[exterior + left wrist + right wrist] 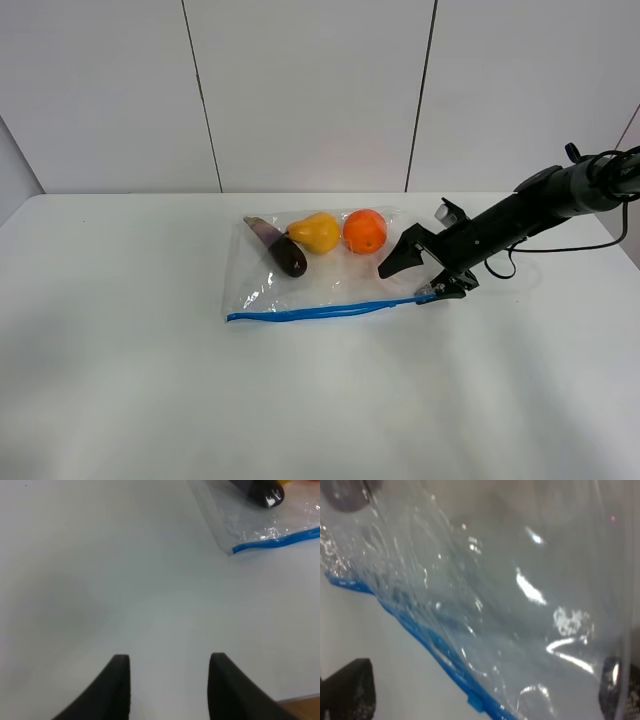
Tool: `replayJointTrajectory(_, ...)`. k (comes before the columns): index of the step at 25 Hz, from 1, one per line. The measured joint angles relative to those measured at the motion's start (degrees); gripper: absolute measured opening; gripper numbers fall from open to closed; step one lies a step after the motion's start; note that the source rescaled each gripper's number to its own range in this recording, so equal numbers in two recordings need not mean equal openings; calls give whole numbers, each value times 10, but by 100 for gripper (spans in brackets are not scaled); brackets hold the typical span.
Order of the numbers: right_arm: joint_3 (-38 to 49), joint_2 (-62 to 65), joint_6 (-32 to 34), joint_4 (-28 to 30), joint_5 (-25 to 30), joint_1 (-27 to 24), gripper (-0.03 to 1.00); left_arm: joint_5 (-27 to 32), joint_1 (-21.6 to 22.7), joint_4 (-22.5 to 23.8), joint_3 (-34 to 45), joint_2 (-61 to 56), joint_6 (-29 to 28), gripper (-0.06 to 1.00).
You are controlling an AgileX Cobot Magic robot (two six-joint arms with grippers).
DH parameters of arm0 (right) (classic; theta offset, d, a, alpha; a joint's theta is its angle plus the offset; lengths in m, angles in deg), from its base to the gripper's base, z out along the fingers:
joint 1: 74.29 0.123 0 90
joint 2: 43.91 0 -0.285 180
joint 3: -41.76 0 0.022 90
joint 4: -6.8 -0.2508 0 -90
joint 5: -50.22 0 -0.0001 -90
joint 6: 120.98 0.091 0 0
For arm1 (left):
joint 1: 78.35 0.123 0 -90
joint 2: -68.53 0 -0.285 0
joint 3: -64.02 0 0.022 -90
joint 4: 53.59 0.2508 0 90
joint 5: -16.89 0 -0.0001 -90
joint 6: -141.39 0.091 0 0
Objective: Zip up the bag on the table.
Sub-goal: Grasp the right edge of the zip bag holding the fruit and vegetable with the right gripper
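The clear bag (330, 270) lies flat on the white table (150, 380), holding a dark eggplant (282, 250), a yellow pear (316, 232) and an orange (365, 230). Its blue zipper strip (320, 311) runs along the near edge. My right gripper (420, 280) is open at the bag's right end, one finger over the plastic, the other at the strip's end. In the right wrist view the strip (420, 630) runs between the spread fingers (350, 687) of that gripper (482, 687). My left gripper (170, 665) is open over bare table, away from the bag's left corner (240, 547).
The right arm (540, 205) reaches in from the right edge, with a cable hanging below it. A white panelled wall (310, 90) stands behind the table. The left arm is out of the exterior high view.
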Motion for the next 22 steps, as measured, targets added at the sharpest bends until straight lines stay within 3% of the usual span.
replayJointTrajectory(4,0,0,2,11,10,0,99,0,0,0,0,0,0,42)
replayJointTrajectory(22,0,0,13,19,9,0,54,0,0,0,0,0,0,42)
